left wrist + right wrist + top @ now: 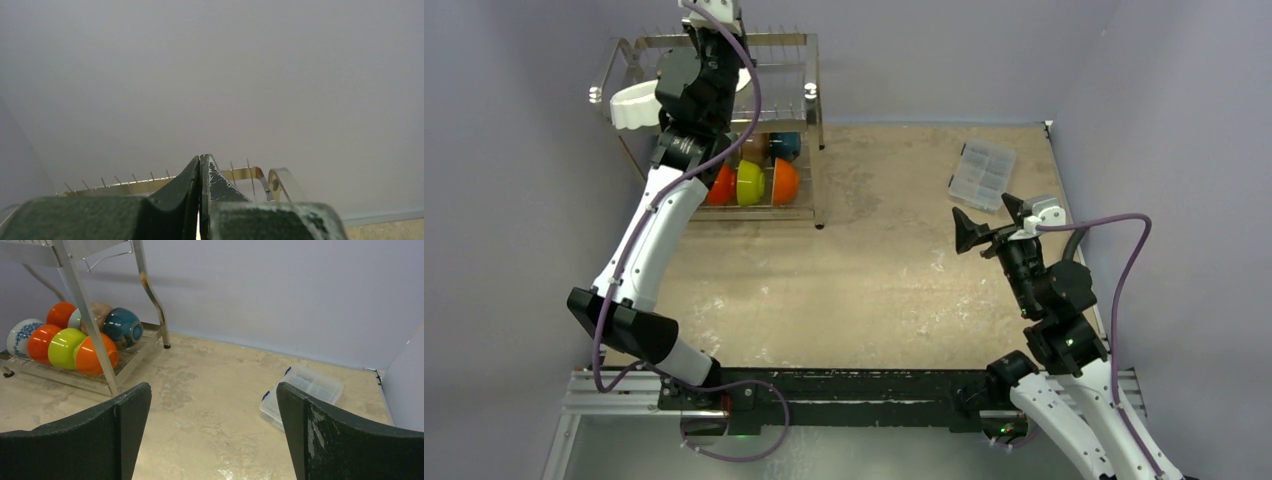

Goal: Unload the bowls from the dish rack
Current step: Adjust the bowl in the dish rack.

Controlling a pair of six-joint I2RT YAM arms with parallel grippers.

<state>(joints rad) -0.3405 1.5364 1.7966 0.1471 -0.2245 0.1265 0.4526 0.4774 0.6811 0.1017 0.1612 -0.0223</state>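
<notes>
The dish rack (pixel 809 95) stands at the far left of the table. On its upper tier a white scalloped bowl (pixel 632 106) shows beside my left arm, and a sliver of another white bowl (pixel 746 80) shows on the arm's other side. The lower tier holds orange (pixel 42 340), yellow-green (pixel 65 346), orange (pixel 95 356), teal (pixel 121 325), tan (pixel 101 309) and blue-patterned (pixel 19 336) bowls. My left gripper (pixel 201 158) is shut with nothing in it, raised above the top tier's prongs (pixel 125 186) and facing the wall. My right gripper (pixel 987 222) is open and hangs over the table's right side, facing the back wall.
A clear plastic compartment box (pixel 982 174) lies at the back right of the table, close ahead of the right gripper. Purple walls close in the table at the back and on both sides. The arms' base rail (pixel 854 385) runs along the near edge.
</notes>
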